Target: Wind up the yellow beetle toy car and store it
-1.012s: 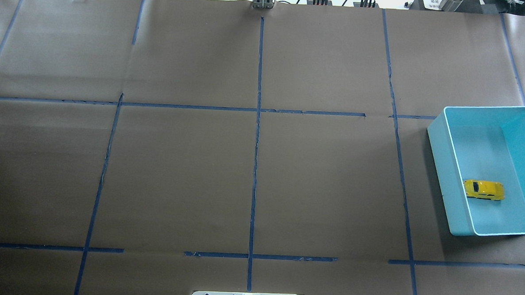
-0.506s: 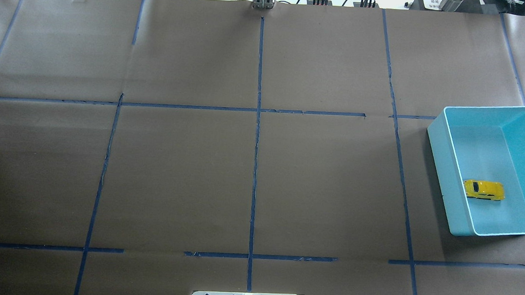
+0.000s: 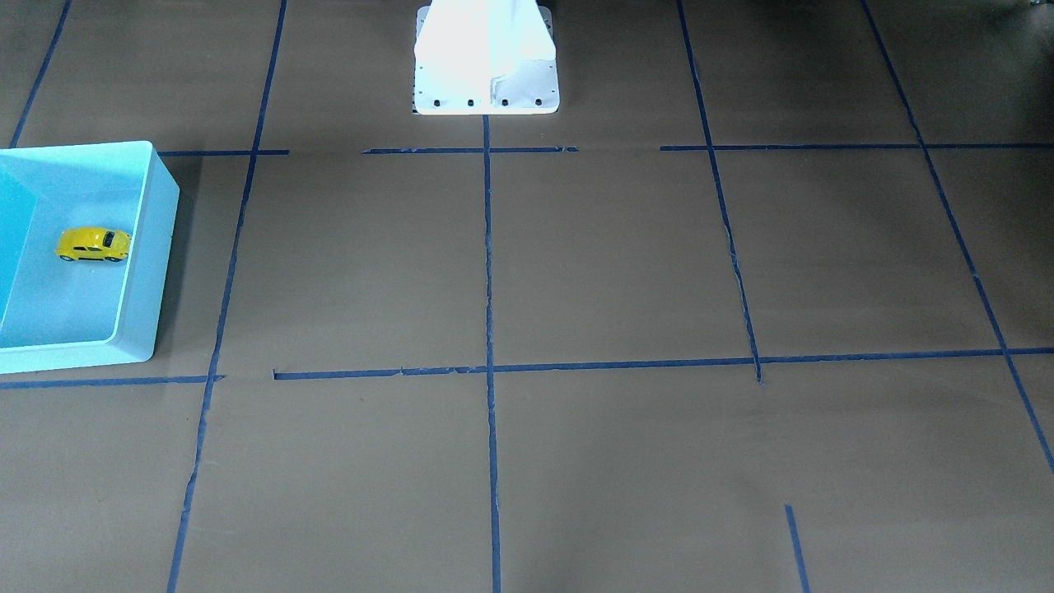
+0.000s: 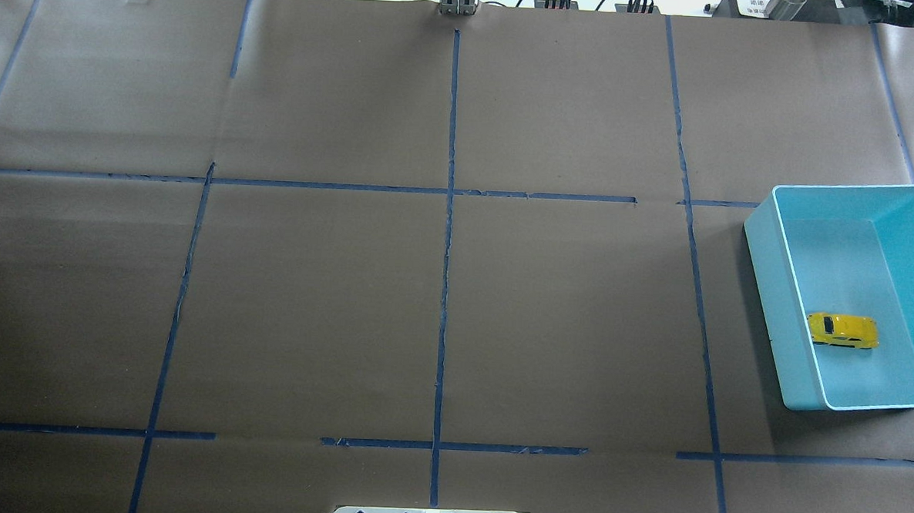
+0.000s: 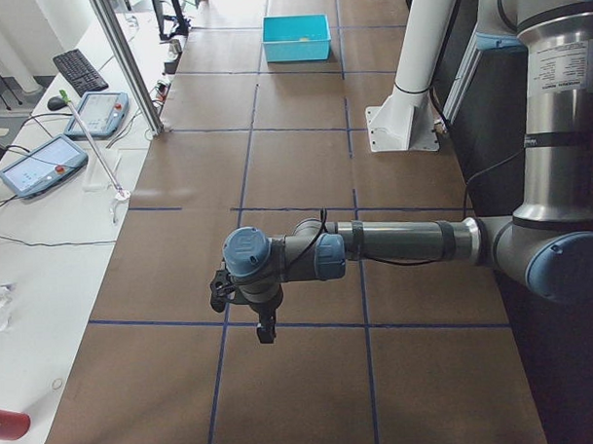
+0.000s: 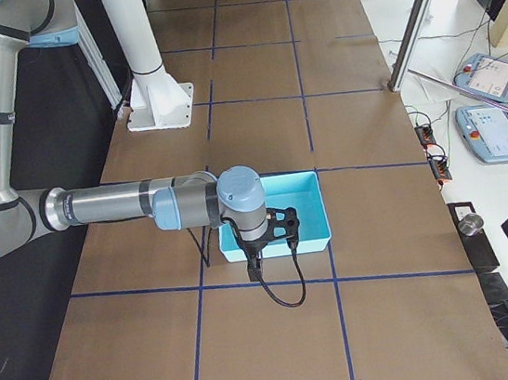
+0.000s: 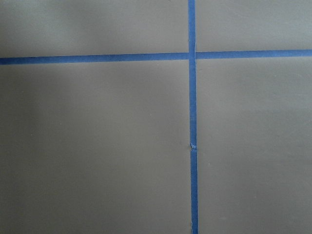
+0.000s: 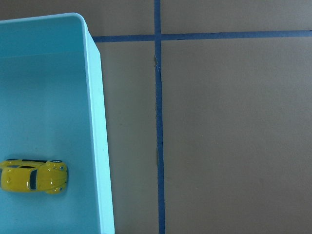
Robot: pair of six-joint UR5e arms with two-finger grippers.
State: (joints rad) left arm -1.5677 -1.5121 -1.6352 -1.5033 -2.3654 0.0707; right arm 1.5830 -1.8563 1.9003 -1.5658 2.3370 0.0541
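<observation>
Now we find the yellow beetle toy car point(image 4: 843, 330) inside the teal bin point(image 4: 766, 254) at the table's right edge. Of our left gripper point(image 5: 266, 330) and right gripper point(image 6: 252, 269), we cannot tell the jaws' state.

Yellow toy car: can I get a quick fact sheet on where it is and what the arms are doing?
car: yellow beetle toy car, on the bin's floor by a long wall
bin: turquoise bin, open-topped, on the robot's right side
left gripper: over bare table, far from bin; open or shut unclear
right gripper: above the bin's edge; open or shut unclear
holding car: neither
</observation>
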